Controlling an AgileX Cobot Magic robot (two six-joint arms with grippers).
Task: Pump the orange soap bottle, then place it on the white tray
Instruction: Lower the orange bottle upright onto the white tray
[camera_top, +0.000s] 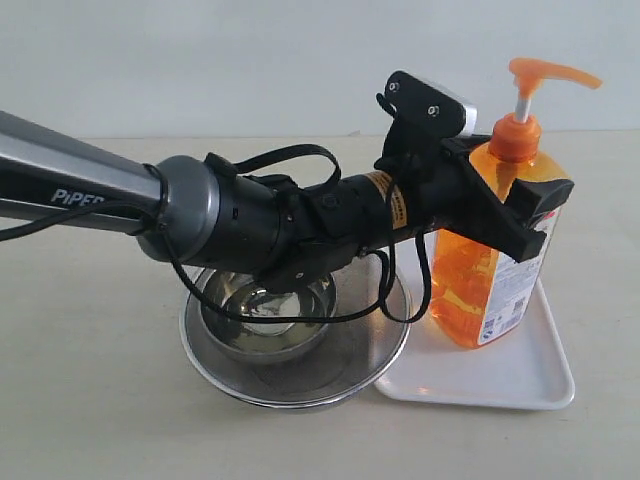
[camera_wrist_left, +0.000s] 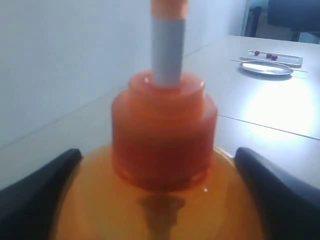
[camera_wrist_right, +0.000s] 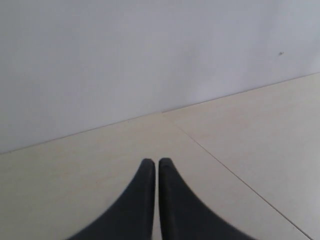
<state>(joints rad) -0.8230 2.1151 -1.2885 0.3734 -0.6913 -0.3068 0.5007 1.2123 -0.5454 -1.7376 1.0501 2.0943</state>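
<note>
The orange soap bottle (camera_top: 480, 290) stands upright on the white tray (camera_top: 520, 380), near the tray's middle, its pump head (camera_top: 545, 72) raised on the white stem. My left gripper (camera_top: 545, 215) reaches in from the left and clasps the bottle's shoulder just under the orange collar, one black finger on each side. The left wrist view is filled by the collar and stem (camera_wrist_left: 160, 135), with a finger (camera_wrist_left: 45, 190) pressed against each flank of the body. My right gripper (camera_wrist_right: 158, 162) is shut on nothing above bare table; it does not appear in the exterior view.
Two nested round steel bowls (camera_top: 300, 370) sit left of the tray, touching its edge, under my left arm; the inner small bowl (camera_top: 265, 310) holds a little clear liquid. A steel dish (camera_wrist_left: 266, 68) lies on a far table. A wall stands behind.
</note>
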